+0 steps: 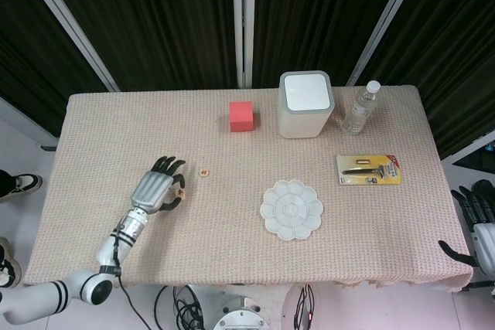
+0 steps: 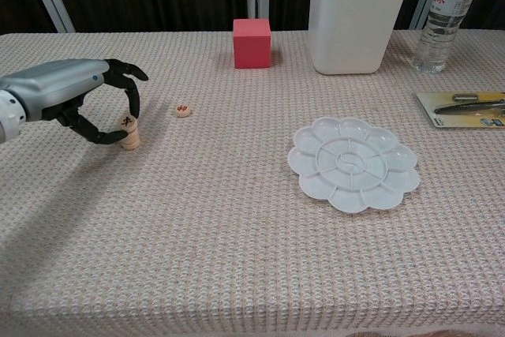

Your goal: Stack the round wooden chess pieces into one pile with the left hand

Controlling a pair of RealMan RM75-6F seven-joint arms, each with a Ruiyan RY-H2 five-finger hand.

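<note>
A little pile of round wooden chess pieces stands upright on the table, toward its left edge and about halfway between the front and back edges. The top piece is pale wood with a dark mark on its face (too small to read). One more round piece lies flat by itself, near the pile, toward the back edge.

I get bright, even light from overhead. The table is sharp throughout in both views. A soft shadow from my left arm falls toward seven o'clock in the chest view. The backdrop stays dark.
</note>
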